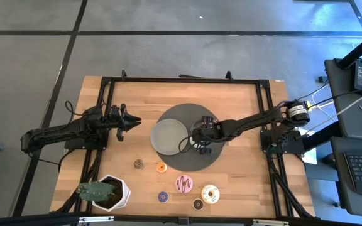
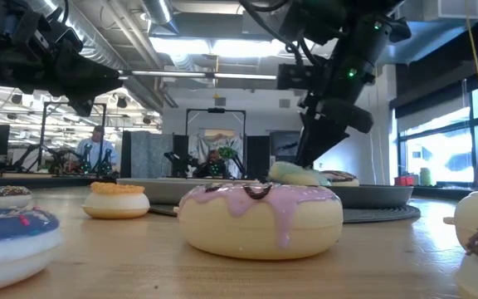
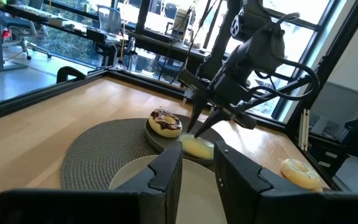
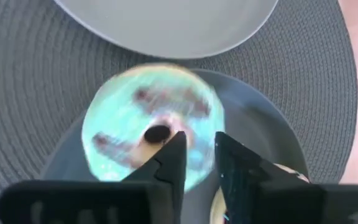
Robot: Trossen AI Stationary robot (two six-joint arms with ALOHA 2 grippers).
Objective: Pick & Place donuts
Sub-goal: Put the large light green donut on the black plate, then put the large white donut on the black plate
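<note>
Hovering over green donut point(image 4: 151, 127), right gripper point(image 4: 197, 155) jaws slightly apart, empty; hides plate point(image 4: 260, 134) partly.

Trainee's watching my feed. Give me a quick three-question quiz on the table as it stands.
1. True or false: the chocolate donut shares the small plate with the green donut.
2. Which gripper hovers over the green donut? A) left B) right
3. How many donuts lie on the bare table, off the mat?

Key: 1 true. 2 B, the right gripper. 3 six.
</note>
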